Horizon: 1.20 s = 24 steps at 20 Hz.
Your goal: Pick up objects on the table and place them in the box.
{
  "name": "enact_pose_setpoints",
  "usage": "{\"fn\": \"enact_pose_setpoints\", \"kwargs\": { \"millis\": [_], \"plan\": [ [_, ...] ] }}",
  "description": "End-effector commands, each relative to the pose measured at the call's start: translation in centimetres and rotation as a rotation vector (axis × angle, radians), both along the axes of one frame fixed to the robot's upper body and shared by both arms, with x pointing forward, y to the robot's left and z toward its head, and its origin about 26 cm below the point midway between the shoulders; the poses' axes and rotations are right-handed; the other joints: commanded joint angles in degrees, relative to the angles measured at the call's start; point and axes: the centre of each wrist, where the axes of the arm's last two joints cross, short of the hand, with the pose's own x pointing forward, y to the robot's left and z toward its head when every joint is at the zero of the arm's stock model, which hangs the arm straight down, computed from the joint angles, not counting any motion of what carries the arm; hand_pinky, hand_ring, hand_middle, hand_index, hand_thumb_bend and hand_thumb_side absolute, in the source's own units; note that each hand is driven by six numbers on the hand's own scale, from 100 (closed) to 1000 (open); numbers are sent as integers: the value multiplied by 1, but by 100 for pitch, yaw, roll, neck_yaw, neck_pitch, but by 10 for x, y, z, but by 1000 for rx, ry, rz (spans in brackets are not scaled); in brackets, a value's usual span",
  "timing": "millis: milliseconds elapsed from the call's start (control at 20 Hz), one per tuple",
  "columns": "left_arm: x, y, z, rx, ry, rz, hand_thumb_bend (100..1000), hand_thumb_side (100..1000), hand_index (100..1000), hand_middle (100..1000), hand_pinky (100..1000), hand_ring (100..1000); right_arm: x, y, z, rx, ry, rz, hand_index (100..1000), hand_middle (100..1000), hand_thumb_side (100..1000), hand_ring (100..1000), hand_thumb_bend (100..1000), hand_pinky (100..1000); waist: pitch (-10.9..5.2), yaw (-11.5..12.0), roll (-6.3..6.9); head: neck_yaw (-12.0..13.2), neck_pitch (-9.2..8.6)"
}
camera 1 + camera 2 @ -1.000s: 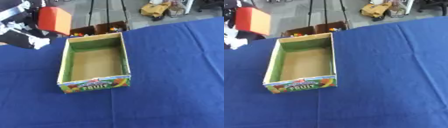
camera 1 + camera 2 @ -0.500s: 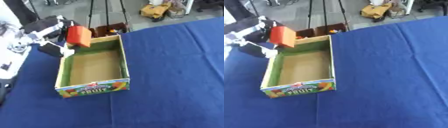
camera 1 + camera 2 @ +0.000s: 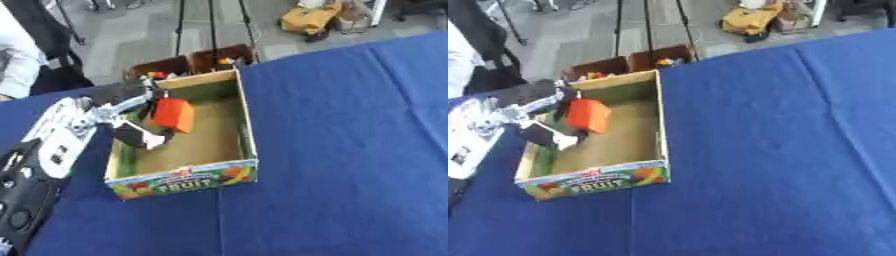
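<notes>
One orange block (image 3: 173,114), a second ago held outside the fruit box (image 3: 248,142), now hangs inside it, apparently above the floor, left hand (image 3: 131,117) fingers still curled around it; release remains outstanding.

A blue cloth (image 3: 350,150) covers the tabletop, smooth but for faint creases, and runs to the near and right edges of both views. Beyond its far edge lies a grey floor (image 3: 122,35). Two small brown cardboard boxes (image 3: 192,62) stand side by side on that floor, just past the cloth's edge, with small coloured bits inside that are too blurred to make out. Thin dark tripod legs (image 3: 213,22) rise behind them. Farther back, near the top right, a yellow bag-like heap (image 3: 750,20) sits on the floor. A person's pale sleeve (image 3: 17,60) shows at the left edge.
</notes>
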Motion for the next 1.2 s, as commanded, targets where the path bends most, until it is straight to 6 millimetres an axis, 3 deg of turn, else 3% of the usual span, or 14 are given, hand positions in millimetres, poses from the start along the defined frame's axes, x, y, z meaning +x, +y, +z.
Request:
{"fn": "enact_pose_setpoints", "kwargs": {
  "millis": [50,150,200,250,300,350,600,750,800,900,1200],
  "plan": [
    [1,3,6,44,-33,-13,100,316,760,592,273,558,-4,0,10,-25,-29,4,638,425,893,707,375,688,-19,-4,47,12,-42],
    [2,3,5,68,-32,-44,100,428,861,715,374,668,-5,-1,10,-24,-27,2,638,425,891,707,376,689,-13,3,48,6,-33],
    [2,3,5,73,-35,-58,100,574,974,833,494,775,-5,-1,9,-24,-26,1,638,424,889,708,379,690,-12,7,48,3,-29],
    [1,3,6,75,-42,-77,100,574,974,833,494,775,-5,-2,9,-24,-24,-1,638,424,889,708,379,690,-12,13,48,-2,-23],
    [0,3,7,76,-50,-90,100,718,1000,939,648,870,-5,-2,9,-24,-23,-2,638,423,886,709,382,690,-13,17,47,-4,-18],
    [-1,2,12,76,-75,-109,100,805,1000,974,709,904,-5,-2,8,-24,-21,-4,638,423,885,709,380,691,-18,25,45,-8,-12],
    [-8,2,23,53,-171,-146,100,872,1000,1000,810,964,-5,-2,7,-19,-17,-6,638,425,892,707,375,689,-51,44,18,-19,-2],
    [-8,2,23,48,-184,-147,100,872,1000,1000,810,964,-5,-2,7,-18,-17,-5,638,425,892,707,375,689,-60,44,11,-16,-1],
    [-8,2,24,47,-187,-146,100,853,1000,1000,897,1000,-5,-2,7,-18,-17,-5,637,426,902,704,366,686,-63,43,6,-16,-2],
    [-9,4,28,32,-209,-134,100,885,1000,1000,940,1000,-5,-2,7,-13,-18,-3,637,426,898,705,367,687,-85,37,-22,-13,-11],
    [-11,6,29,-6,-233,-158,100,850,1000,1000,920,1000,-5,-2,6,-8,-19,-1,636,426,901,703,363,686,-95,57,-54,-55,-18]
  ]
}}
